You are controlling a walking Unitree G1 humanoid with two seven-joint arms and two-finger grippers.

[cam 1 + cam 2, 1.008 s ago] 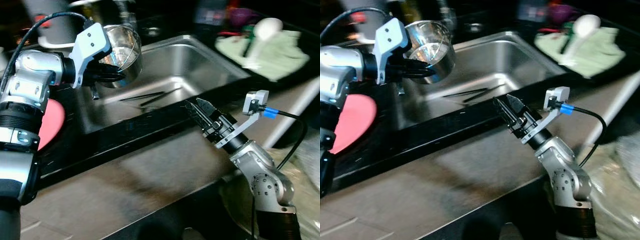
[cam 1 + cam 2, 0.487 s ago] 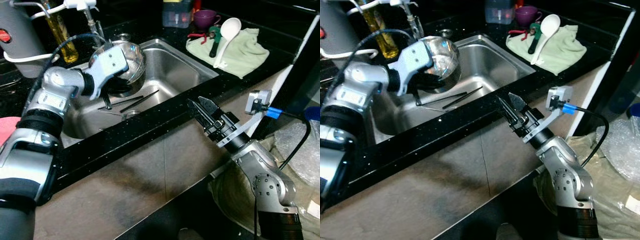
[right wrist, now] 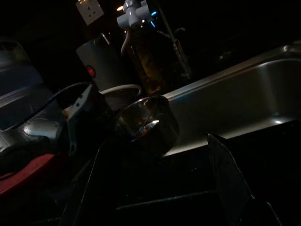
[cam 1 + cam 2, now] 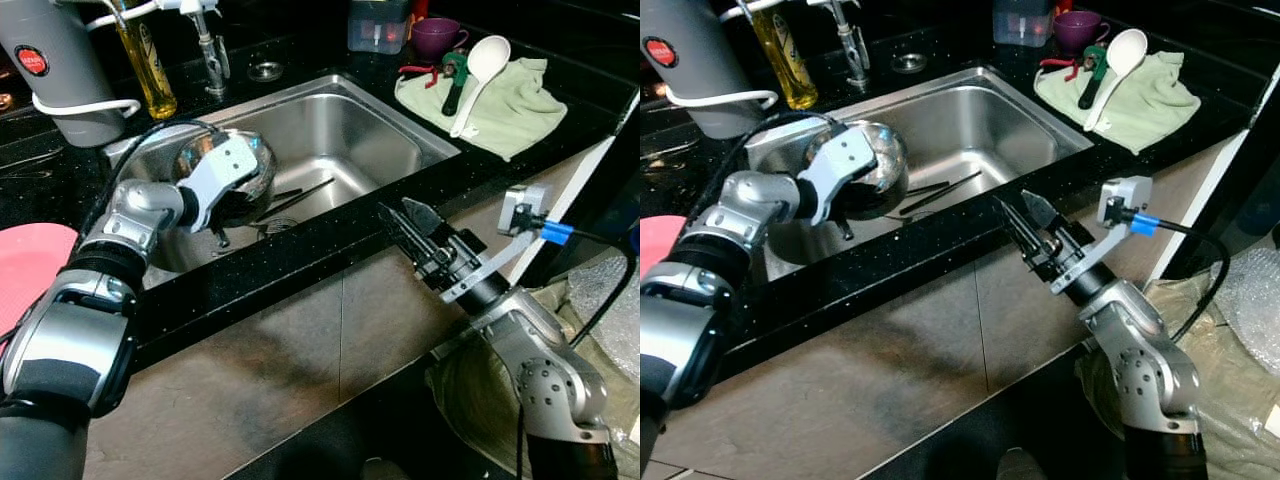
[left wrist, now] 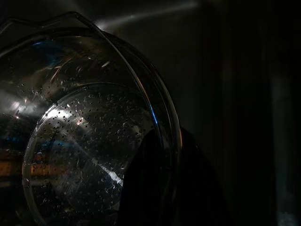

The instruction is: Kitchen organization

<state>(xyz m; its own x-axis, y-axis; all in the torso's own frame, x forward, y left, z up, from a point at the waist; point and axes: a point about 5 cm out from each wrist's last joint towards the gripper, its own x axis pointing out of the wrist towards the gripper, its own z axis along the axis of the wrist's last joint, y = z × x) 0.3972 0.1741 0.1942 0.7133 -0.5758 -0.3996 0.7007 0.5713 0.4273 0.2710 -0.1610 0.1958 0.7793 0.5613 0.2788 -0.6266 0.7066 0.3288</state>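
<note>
1. My left gripper [image 4: 225, 205] is clamped on the rim of the steel bowl [image 4: 240, 180]; one finger [image 5: 146, 188] lies inside the wall and the other outside.
2. The bowl hangs tilted over the left part of the sink [image 4: 390, 150], above the chopsticks [image 4: 300, 197] on its floor.
3. My judgement: lower slowly, level the bowl before release, and keep the rim pinch square, since wet steel may slip.
4. My right gripper [image 4: 405, 222] waits with fingers apart before the counter edge [image 4: 300, 260], well clear.
</note>
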